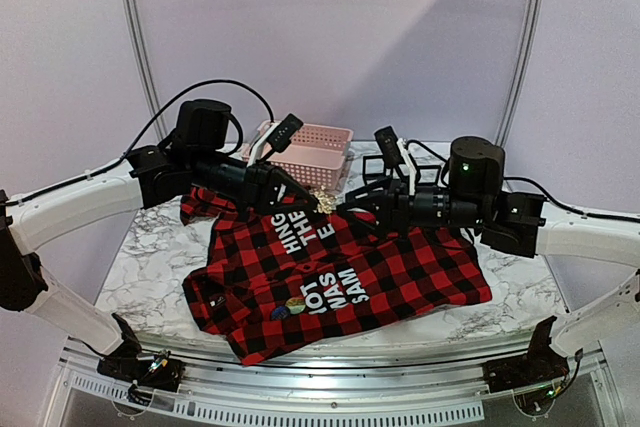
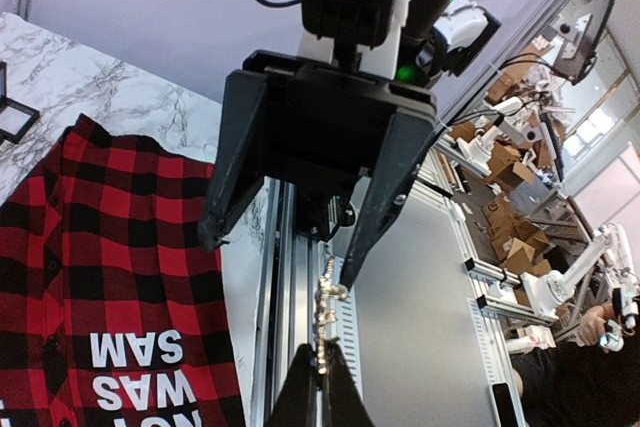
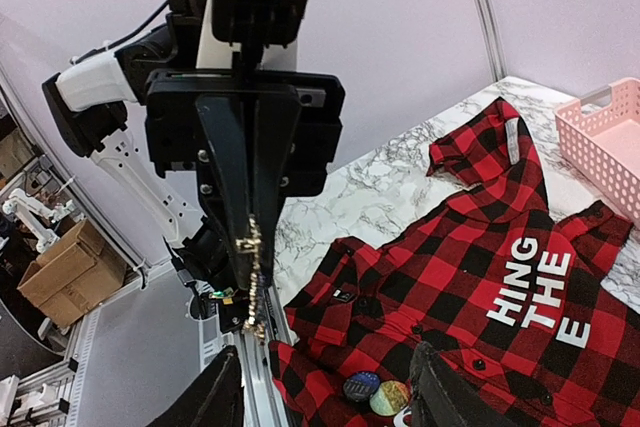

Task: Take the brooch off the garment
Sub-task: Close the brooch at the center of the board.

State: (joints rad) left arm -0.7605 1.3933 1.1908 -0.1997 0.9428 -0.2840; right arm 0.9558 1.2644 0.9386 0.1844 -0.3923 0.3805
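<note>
Left hand (image 3: pixel 249 237) is pinched shut on the gold brooch (image 3: pixel 250 282), dangling in open air above the garment (image 1: pixel 400 267). Right hand (image 2: pixel 275 262) faces it, jaws apart. Below them, the garment's hem reaches the bench's (image 1: pixel 150 257) near edge.

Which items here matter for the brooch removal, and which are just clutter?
Job: garment; gold brooch, pinched in left gripper; right gripper, open.
Lying about: pink basket; two round badges on the garment.
</note>
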